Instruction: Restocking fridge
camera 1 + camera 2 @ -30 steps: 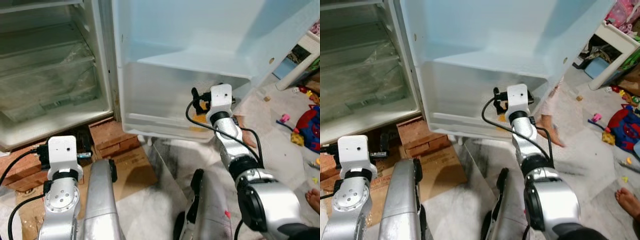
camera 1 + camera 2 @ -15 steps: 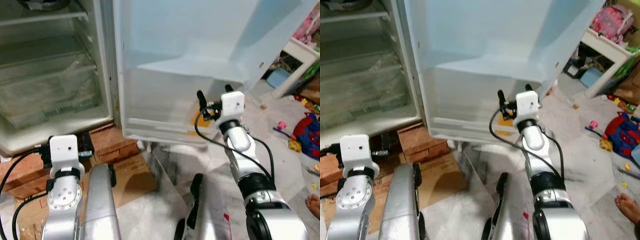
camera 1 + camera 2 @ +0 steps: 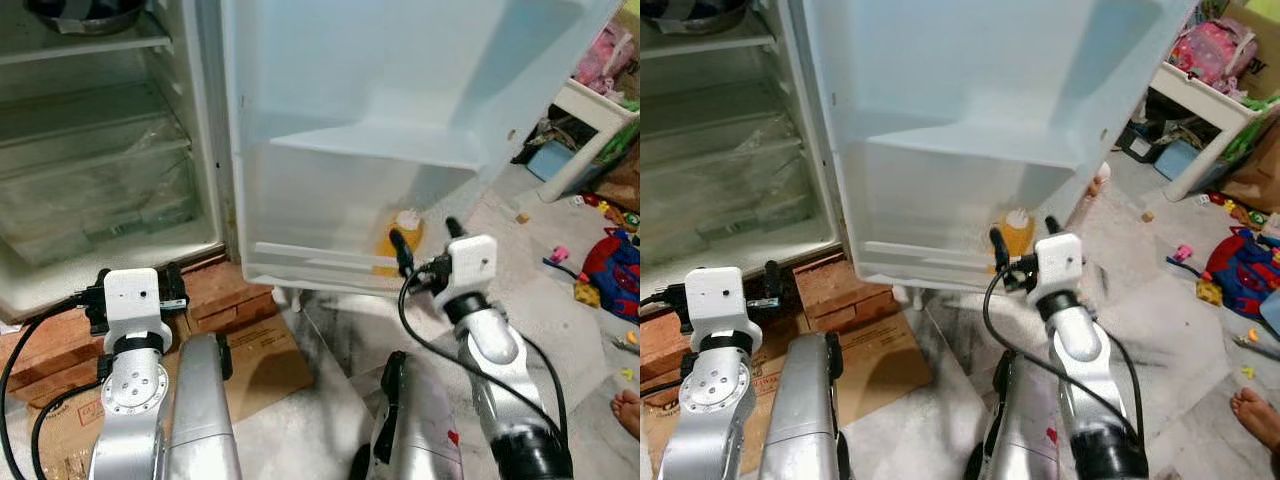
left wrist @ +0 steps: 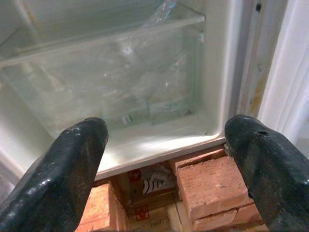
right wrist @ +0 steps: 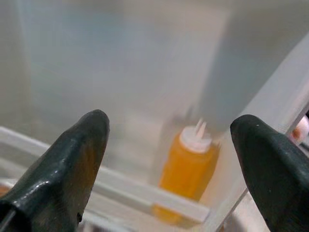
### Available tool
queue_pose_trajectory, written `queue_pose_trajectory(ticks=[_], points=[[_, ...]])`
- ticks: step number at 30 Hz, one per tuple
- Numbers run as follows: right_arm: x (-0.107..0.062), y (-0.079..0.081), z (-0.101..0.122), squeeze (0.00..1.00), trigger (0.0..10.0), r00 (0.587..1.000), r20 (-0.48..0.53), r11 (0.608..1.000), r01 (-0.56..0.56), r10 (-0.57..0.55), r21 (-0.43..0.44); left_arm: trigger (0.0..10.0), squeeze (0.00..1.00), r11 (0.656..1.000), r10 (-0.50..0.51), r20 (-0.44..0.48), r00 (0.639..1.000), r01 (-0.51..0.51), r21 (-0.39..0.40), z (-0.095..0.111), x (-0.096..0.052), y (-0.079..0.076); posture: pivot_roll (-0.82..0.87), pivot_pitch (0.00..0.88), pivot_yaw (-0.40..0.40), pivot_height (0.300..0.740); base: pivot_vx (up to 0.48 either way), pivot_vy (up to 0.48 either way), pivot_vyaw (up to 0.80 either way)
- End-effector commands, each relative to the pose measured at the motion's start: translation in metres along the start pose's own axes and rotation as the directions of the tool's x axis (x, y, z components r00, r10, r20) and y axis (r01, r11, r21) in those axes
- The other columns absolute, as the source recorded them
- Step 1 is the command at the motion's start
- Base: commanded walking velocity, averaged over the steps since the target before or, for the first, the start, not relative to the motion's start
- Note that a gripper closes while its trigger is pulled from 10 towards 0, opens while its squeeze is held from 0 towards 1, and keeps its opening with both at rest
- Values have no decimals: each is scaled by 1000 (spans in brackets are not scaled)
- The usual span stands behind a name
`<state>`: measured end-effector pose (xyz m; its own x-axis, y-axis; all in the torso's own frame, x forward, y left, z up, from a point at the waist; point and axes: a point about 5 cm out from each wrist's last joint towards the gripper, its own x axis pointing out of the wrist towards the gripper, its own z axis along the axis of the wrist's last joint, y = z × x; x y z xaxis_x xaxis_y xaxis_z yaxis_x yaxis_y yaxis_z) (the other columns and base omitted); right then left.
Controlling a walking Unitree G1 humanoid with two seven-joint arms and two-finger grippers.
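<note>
An orange squeeze bottle (image 5: 189, 169) with a white cap stands upright in the lower bin (image 3: 330, 255) of the open fridge door. My right gripper (image 3: 422, 233) is open just in front of that bin, its fingers apart from the bottle with nothing between them. The left gripper (image 4: 166, 130) is open and empty, low by the bricks (image 3: 232, 290) under the fridge. It faces the clear crisper drawer (image 4: 111, 82).
The fridge cabinet (image 3: 90, 190) is open at left with glass shelves and a metal pot (image 3: 85, 12) on top. Cardboard (image 3: 265, 345) lies on the floor. Toys (image 3: 610, 260), a white table (image 3: 590, 110) and a person's foot (image 3: 628, 410) are at right.
My right gripper has drawn back from the door bin, and the orange bottle now stands free in it. The camera has tilted; the left arm has barely moved.
</note>
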<state>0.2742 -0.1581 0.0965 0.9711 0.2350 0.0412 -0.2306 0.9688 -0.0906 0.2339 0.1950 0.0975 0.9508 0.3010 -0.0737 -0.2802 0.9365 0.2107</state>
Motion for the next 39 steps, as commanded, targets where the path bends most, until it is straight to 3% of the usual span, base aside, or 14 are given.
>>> queue_pose_trajectory(ticks=[1, 4, 6, 14, 19, 39], points=[[0, 0, 6, 1000, 10000, 1000, 2, 1000, -11, 11, -4, 10000, 0, 1000, -3, 2, 1000, 3, -1, 0, 0, -4, 77, 0, -94, 472, 0, -270, 0], [1, 1, 5, 725, 10000, 1000, -17, 1000, -17, 17, 16, 10000, 0, 1000, 0, 3, 1000, 0, 0, 0, 1, -4, 81, 0, -93, 472, 0, -275, 0], [1, 2, 5, 0, 10000, 999, -29, 999, -26, 26, 23, 10000, 0, 1000, 1, 4, 1000, -1, 2, 0, 1, -4, 82, 0, -95, 472, 0, -274, 0], [7, 10, 7, 0, 10000, 995, -49, 996, -81, 83, 39, 10000, 0, 1000, 10, 11, 1000, -10, -5, 0, 2, -4, 84, 0, -95, 472, 0, -200, 0], [11, 16, 13, 0, 10000, 990, -26, 985, -133, 136, 107, 10000, 0, 1000, 5, 13, 1000, -5, -7, 0, 2, -4, 87, 0, -95, 472, 0, 0, 0], [15, 14, 21, 0, 10000, 989, 0, 980, -144, 145, 139, 10000, 0, 1000, -20, 27, 999, 20, -16, 1, 3, -8, 80, 0, -95, 602, 0, 0, 0]])
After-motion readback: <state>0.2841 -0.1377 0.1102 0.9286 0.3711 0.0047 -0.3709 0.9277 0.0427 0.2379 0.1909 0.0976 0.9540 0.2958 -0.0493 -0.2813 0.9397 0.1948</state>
